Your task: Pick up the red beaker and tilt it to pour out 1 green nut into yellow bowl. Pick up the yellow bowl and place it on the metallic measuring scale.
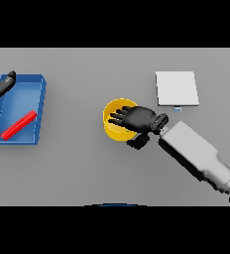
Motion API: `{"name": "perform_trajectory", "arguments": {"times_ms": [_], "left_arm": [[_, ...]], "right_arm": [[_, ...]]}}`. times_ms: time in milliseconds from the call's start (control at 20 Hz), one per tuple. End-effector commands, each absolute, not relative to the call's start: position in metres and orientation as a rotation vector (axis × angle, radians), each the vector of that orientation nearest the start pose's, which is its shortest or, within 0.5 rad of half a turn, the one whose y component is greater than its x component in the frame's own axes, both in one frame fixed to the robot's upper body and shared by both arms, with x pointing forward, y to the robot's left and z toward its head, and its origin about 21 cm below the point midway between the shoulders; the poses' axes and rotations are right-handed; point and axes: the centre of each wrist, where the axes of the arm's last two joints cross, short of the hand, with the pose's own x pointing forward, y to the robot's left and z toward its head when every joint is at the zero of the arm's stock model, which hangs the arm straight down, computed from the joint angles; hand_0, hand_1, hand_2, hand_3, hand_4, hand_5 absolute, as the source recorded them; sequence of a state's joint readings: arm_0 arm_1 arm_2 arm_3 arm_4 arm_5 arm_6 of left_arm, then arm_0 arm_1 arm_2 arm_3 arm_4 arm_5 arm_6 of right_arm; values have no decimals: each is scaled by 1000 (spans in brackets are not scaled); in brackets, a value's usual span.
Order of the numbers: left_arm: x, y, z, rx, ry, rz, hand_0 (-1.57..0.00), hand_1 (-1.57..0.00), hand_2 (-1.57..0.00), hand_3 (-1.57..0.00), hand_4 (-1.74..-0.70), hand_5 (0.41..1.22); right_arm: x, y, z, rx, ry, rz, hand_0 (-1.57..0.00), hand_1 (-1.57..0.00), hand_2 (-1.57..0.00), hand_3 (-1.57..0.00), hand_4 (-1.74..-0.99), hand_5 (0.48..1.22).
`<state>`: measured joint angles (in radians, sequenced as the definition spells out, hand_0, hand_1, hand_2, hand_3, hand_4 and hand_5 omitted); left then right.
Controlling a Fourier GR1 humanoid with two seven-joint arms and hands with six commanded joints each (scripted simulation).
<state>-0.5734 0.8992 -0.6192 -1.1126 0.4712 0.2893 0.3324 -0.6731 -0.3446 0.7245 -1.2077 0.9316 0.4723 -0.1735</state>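
The yellow bowl stands on the grey table near the middle. My right hand lies over its right half, fingers straight and spread above the inside, thumb outside the rim at the front; what is in the bowl is hidden. The metallic measuring scale, a pale square plate, sits behind and to the right of the bowl, apart from it. A red elongated object, the beaker, lies on its side in the blue tray at the far left. My left hand shows at the left edge over the tray's back corner, fingers bent.
The blue tray has raised walls and takes up the left side of the table. My right forearm runs from the lower right toward the bowl. Bare grey table lies between the tray and the bowl.
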Motion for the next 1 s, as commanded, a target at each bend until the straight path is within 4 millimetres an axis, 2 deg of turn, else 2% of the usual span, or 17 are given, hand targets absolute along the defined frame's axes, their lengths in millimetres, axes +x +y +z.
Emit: {"name": "perform_trajectory", "arguments": {"times_ms": [0, 200, 300, 350, 400, 450, 500, 600, 700, 800, 950], "left_arm": [[344, 350, 92, 579, -1124, -402, 1, 1, 1, 1, -717, 684], [344, 352, 99, 584, -1143, -390, 1, 1, 1, 1, -719, 686], [344, 352, 104, 587, -1140, -392, 1, 1, 1, 1, -713, 686], [344, 353, 102, 583, -1139, -391, 1, 1, 1, 1, -712, 689], [344, 353, 100, 582, -1136, -391, 1, 1, 1, 1, -714, 691], [344, 353, 97, 581, -1130, -389, 1, 1, 1, 1, -716, 692], [346, 352, 100, 580, -1133, -390, 1, 1, 1, 1, -719, 692], [344, 352, 98, 581, -1138, -400, 1, 1, 1, 1, -719, 693], [344, 352, 99, 580, -1146, -394, 1, 1, 1, 1, -724, 696], [343, 355, 98, 583, -1141, -396, 1, 1, 1, 1, -725, 698], [345, 351, 96, 590, -1136, -407, 1, 1, 1, 1, -719, 697]], "right_arm": [[341, -117, 52, -385, -1208, 2197, 1, 1, 1, 1, -1275, 735], [343, -116, 53, -368, -1190, 2189, 1, 1, 1, 1, -1305, 763], [343, -112, 48, -375, -1152, 2160, -3, -16, -19, -43, -1336, 810], [343, -112, 47, -367, -1148, 2159, -110, -97, -86, -96, -1360, 842], [345, -114, 51, -369, -1144, 2166, -287, -236, -176, -173, -1387, 873], [344, -114, 48, -371, -1142, 2176, -544, -473, -310, -262, -1420, 943], [344, -112, 49, -376, -1144, 2195, -750, -693, -476, -351, -1454, 999], [344, -115, 48, -337, -1156, 2199, -1045, -1009, -870, -574, -1552, 1079], [343, -115, 48, -333, -1166, 2196, -1235, -1211, -1122, -834, -1614, 1130], [343, -116, 51, -340, -1176, 2206, -1356, -1341, -1192, -1041, -1660, 1163], [343, -117, 52, -352, -1205, 2195, -1461, -1453, -1264, -1218, -1699, 1191]]}}
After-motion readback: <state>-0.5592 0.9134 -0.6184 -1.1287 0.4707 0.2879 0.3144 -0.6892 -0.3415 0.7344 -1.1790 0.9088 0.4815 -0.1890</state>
